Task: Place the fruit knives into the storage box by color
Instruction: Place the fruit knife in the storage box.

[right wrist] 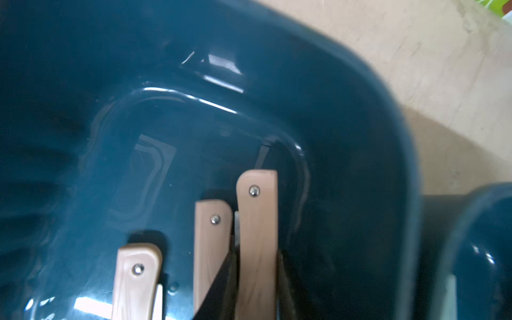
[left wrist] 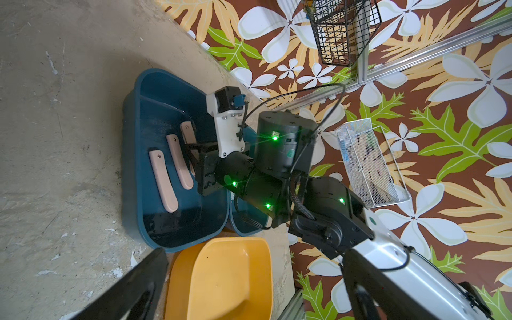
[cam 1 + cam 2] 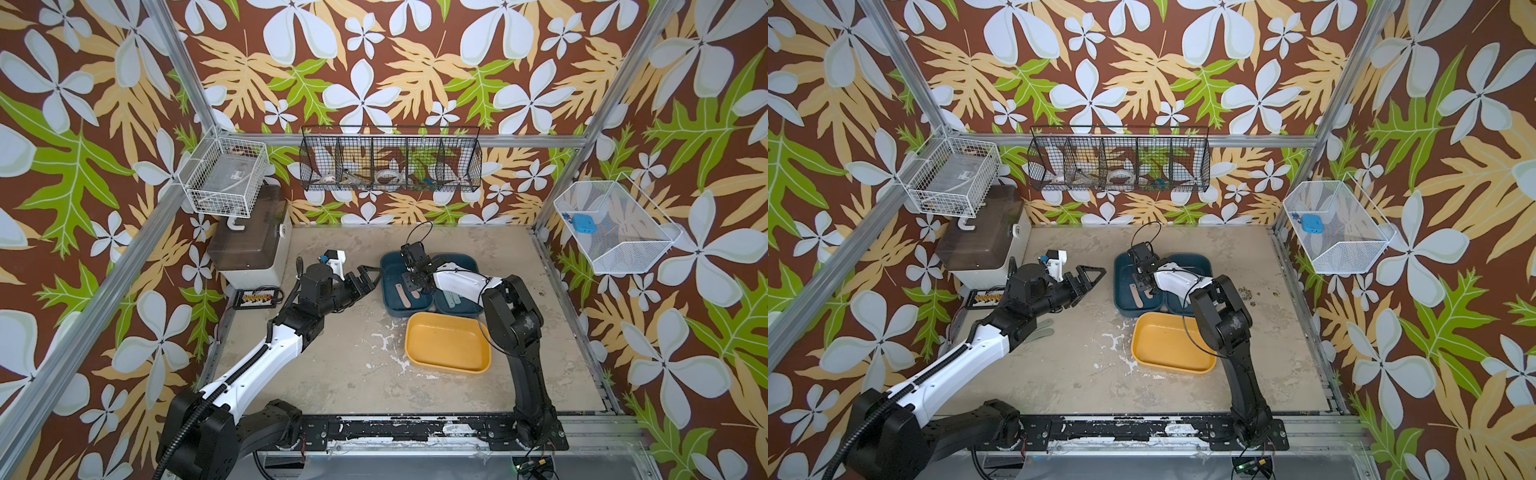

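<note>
Leaf-and-flower wallpaper covers the walls round a worn beige counter [image 3: 332, 353]. A black wire basket [image 3: 390, 166] hangs on the back wall, and a white wire basket [image 3: 224, 178] hangs above a brown-lidded bin [image 3: 245, 241] in the corner. Two teal boxes stand side by side mid-counter, with a yellow box [image 3: 446, 347] just in front of them.

The right arm reaches across the second teal box [image 3: 461, 262] and hides much of it. Light blue fruit knives [image 3: 453, 300] show in it beside the arm. The left arm lies over grey-green fruit knives [image 3: 1044, 331] on the counter, so only their ends show.

The right tool [image 1: 257, 266] is down in the first teal box [image 3: 390, 266], its jaws clamped on a pink fruit knife [image 1: 257, 221]. Two more pink fruit knives [image 2: 163, 180] lie flat on that box's floor just beside it. I cannot tell whether the held one touches the floor. The left tool [image 3: 365, 279] hangs near that box's outer wall, jaws wide apart and holding nothing.
</note>
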Controlling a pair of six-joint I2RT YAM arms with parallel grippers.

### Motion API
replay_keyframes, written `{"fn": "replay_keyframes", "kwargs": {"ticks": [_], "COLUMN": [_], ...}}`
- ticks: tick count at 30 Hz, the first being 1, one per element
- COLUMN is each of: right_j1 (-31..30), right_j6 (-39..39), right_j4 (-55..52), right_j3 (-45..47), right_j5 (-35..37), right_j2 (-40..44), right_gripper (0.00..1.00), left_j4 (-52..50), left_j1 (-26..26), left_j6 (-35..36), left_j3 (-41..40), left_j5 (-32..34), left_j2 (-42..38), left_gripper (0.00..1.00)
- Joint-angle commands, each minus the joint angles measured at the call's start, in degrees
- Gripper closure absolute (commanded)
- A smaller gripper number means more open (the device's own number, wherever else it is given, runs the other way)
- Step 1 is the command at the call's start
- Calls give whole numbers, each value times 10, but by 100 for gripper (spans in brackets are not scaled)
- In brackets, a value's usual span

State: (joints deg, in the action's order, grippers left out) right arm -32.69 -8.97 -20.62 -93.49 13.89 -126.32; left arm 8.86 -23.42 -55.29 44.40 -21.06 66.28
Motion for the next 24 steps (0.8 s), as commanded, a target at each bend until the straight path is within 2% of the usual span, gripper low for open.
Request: {"fn": "replay_keyframes", "kwargs": {"ticks": [1, 5, 10, 19, 24], "right_j1": [0, 0, 0, -1, -7], "right_j6": [-3, -1, -5, -21, -35], "right_j4": [-14, -19, -22, -25, -23], "right_j3": [-8, -13, -13, -18, -16], "right_j5": [16, 23, 17, -27, -62], "right_j2": [-12, -24, -19, 40, 84], "right_gripper": [73, 72, 61, 58, 57], "left_j4": [10, 6, 4, -7, -17], "left_j1": [0, -1, 0, -1, 0], "left_j6": [3, 4, 3, 12, 18], "left_j3": [2, 3, 4, 10, 9], "left_j5": [10, 13, 17, 24, 50], "left_j2": [-5, -10, -14, -16, -30], "left_gripper": [0, 0, 0, 0, 0]}}
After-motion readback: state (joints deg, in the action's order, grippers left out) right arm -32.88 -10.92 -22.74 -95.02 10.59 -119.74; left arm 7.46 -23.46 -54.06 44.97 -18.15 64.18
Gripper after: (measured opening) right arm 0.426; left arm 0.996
